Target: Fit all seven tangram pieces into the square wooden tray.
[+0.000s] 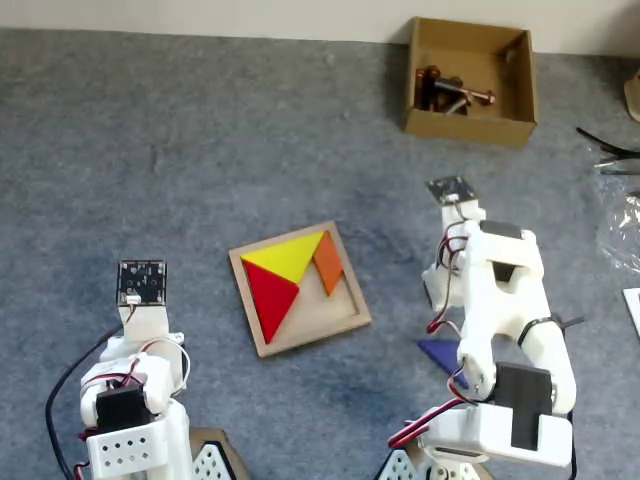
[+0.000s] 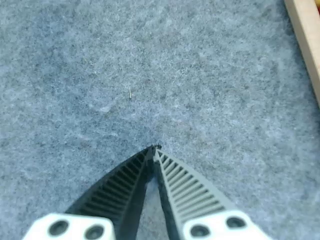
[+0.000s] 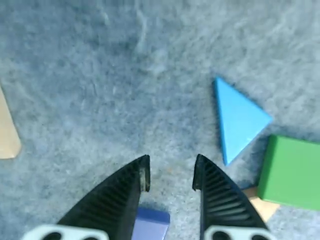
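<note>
Now: right gripper parted, left gripper clenched empty. Blue triangle, outside the tray, looks thin, stiff, light; I'd pinch its edges.

Grey felt surface, open cardboard box at far edge, small metal parts inside, clear plastic beside

Soft, even light spreads over the grey carpet; thin, faint shadows edge the wooden tray.
</note>
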Tool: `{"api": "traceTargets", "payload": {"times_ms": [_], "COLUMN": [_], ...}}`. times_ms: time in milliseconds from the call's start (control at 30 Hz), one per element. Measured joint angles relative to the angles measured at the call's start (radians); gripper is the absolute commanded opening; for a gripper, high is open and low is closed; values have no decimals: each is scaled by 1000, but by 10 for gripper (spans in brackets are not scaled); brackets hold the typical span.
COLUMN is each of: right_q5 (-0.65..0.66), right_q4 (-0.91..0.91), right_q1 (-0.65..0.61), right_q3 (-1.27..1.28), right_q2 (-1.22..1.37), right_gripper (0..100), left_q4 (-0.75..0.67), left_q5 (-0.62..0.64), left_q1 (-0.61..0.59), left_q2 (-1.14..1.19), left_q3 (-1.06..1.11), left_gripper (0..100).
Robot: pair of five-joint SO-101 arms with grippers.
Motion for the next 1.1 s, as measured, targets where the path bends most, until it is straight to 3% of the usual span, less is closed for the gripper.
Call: {"api": "traceTargets", "payload": {"times_ms": [667, 1100], "right_q5": [-3, -226], "right_q4": [-63, -72], "right_q1": [0, 26], "right_q3": [0, -2], "right_q2": [0, 0], "right_gripper": [144, 145], "left_q4": [0, 0], "left_q5": [0, 0], "left_q1": [0, 0], "left_q2": [0, 0], "left_q3": [0, 0], "left_gripper": [5, 5]}}
